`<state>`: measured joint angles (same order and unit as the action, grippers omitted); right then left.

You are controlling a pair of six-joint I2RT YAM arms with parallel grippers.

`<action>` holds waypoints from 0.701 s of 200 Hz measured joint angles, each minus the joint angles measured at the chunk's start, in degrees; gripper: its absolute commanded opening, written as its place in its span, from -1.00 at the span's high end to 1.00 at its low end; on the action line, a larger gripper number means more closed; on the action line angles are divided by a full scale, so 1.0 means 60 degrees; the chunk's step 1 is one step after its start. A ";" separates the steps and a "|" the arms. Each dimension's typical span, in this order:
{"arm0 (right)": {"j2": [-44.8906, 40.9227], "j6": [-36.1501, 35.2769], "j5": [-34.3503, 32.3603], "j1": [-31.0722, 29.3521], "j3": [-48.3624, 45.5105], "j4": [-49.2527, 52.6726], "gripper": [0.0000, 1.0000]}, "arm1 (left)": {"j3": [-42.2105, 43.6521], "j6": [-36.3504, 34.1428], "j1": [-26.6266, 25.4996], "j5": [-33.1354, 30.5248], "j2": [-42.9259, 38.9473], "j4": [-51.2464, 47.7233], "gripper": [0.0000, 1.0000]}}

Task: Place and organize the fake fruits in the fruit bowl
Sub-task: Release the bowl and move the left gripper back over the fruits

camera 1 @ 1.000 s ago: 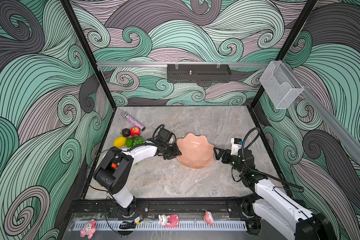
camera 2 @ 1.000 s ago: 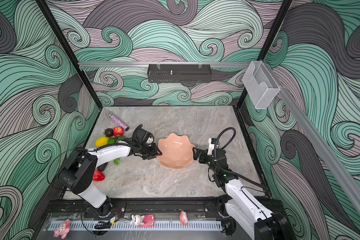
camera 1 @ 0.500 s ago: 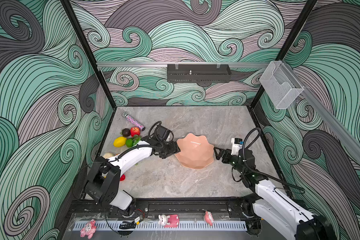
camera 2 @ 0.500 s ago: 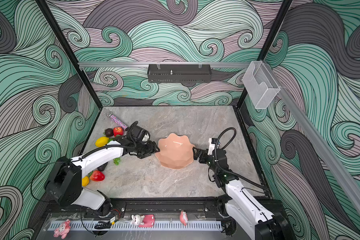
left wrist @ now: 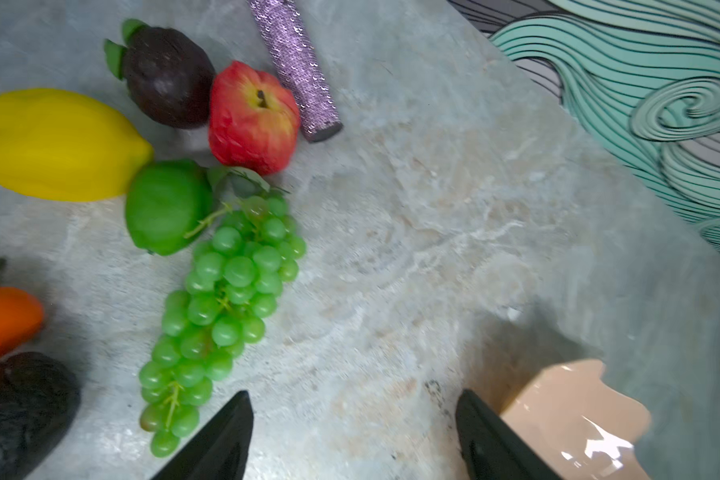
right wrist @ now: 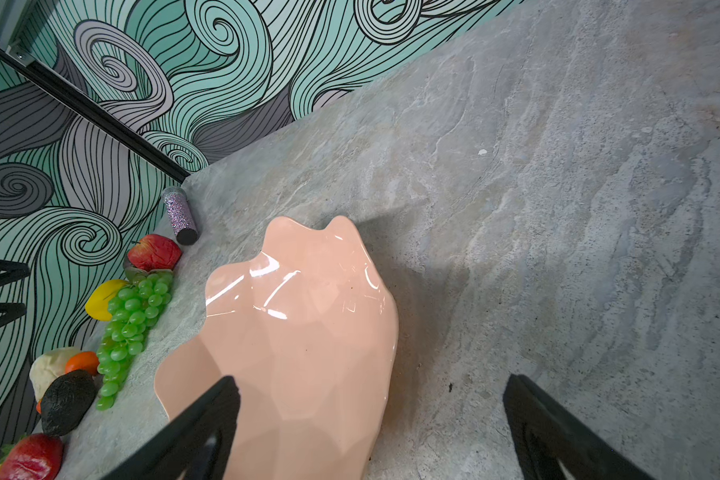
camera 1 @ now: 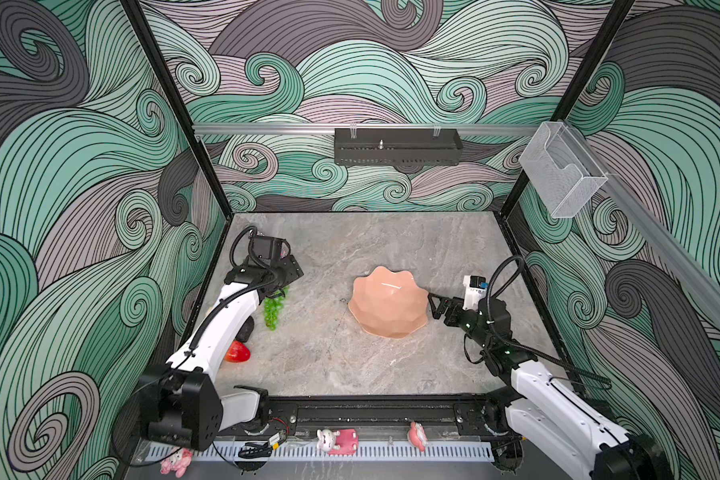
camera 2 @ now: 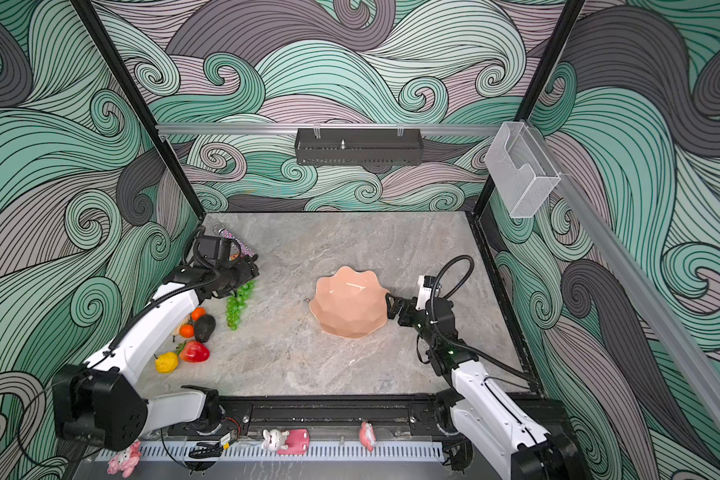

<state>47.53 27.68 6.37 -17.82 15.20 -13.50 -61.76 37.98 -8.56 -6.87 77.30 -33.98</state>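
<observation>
The salmon-pink fruit bowl [camera 1: 387, 303] [camera 2: 348, 303] sits mid-table with nothing in it. My right gripper [camera 1: 435, 303] [right wrist: 371, 380] is open at the bowl's right side, with one finger over its faceted wall [right wrist: 308, 374] and the other over bare table. My left gripper [camera 1: 294, 272] [left wrist: 352, 399] hangs open and empty over the table between the green grape bunch [left wrist: 221, 299] [camera 2: 235, 305] and the bowl. Beside the grapes lie a lime [left wrist: 167, 208], lemon [left wrist: 55, 145], red apple [left wrist: 252, 118] and mangosteen [left wrist: 167, 77]. Nearer the front are oranges [camera 2: 186, 330], an avocado [camera 2: 204, 327], a strawberry [camera 2: 194, 352] and a small lemon [camera 2: 166, 362].
A sparkly pink-purple tube [left wrist: 296, 70] [right wrist: 179, 216] lies by the apple near the back left corner. The left wall runs close behind the fruits. My left arm [camera 1: 225, 324] stretches over the fruit row. A white wire-mesh box [camera 1: 558, 174] hangs on the right wall.
My left gripper has drawn back from the bowl's left rim toward the fruits at the back left, and its jaws have widened. The bowl and the right gripper have stayed put.
</observation>
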 measured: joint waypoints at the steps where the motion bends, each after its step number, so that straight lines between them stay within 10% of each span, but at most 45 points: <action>1: 0.0000 0.0000 0.0000 0.0000 0.0000 0.0000 -0.99 | -0.0055 0.0004 0.0007 -0.0044 0.0087 -0.0004 -0.64; 79: 0.0022 -0.0004 -0.0084 0.0000 0.0000 -0.0007 -0.99 | -0.6521 -0.0550 0.0900 -0.2222 0.6196 -0.3034 -0.79; 140: 0.0127 0.0000 -0.0051 0.0000 0.0000 -0.0007 -0.99 | -0.7945 -0.1104 0.1406 -0.1668 0.7654 -0.4408 -0.74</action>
<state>48.29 27.68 6.07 -17.82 15.20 -13.54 -109.43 31.35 -0.12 -16.88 123.22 -60.42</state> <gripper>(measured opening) 0.996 0.883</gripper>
